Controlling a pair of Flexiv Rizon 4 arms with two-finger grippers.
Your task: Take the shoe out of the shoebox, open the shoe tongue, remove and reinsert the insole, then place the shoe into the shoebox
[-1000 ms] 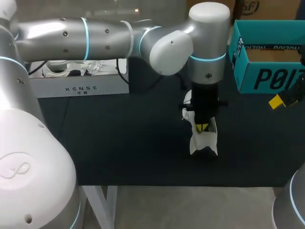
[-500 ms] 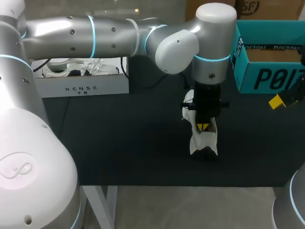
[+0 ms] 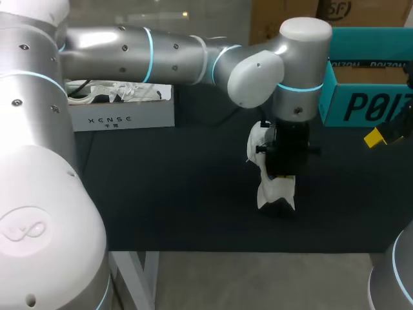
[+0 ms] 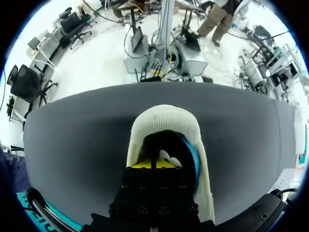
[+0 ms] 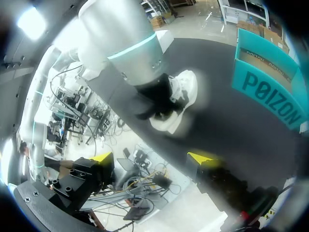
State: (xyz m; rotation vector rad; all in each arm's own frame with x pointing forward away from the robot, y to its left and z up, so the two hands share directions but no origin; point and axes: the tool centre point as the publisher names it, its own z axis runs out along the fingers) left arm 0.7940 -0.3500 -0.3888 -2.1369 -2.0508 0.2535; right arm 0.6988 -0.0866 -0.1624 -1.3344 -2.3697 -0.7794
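**Left gripper down inside shoe; right idle by shoebox**

- Shoe (image 3: 273, 191): white, out of the box, sitting on the black table (image 3: 161, 194). It is in front of the teal shoebox (image 3: 361, 103) and apart from it.
- Left gripper (image 4: 153, 165): pushed down into the shoe's opening, yellow tips pressed together. Cannot tell whether anything is pinched between them. A blue lining (image 4: 191, 155) shows just beside the tips.
- Right gripper (image 5: 152, 157): fingers spread wide, nothing between them. It hangs at the table's right edge, just in front of the shoebox and well off from the shoe.
- White box (image 3: 122, 116): at the table's far left, with white contents inside.
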